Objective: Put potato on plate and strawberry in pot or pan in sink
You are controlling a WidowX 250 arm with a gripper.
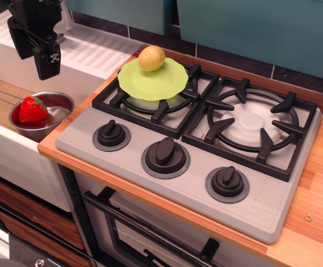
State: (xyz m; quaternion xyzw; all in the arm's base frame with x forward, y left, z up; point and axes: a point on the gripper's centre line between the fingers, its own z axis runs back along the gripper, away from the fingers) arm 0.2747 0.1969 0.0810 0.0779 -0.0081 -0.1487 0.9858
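The yellowish potato [151, 58] sits on the far edge of the lime-green plate [150, 82], which rests on the left burner grate. The red strawberry [31, 109] lies inside the shiny steel pot [54, 109], which stands in the sink [0, 94] at the left. My black gripper [32, 54] hangs open and empty above the pot, well clear of the strawberry, in front of the ribbed drainboard.
A grey stove top [195, 161] with two black grates and three knobs fills the middle. The right burner [253, 123] holds nothing. A wooden counter [317, 200] runs along the right. A teal wall [250, 28] stands behind. The oven door handle [150, 233] is below.
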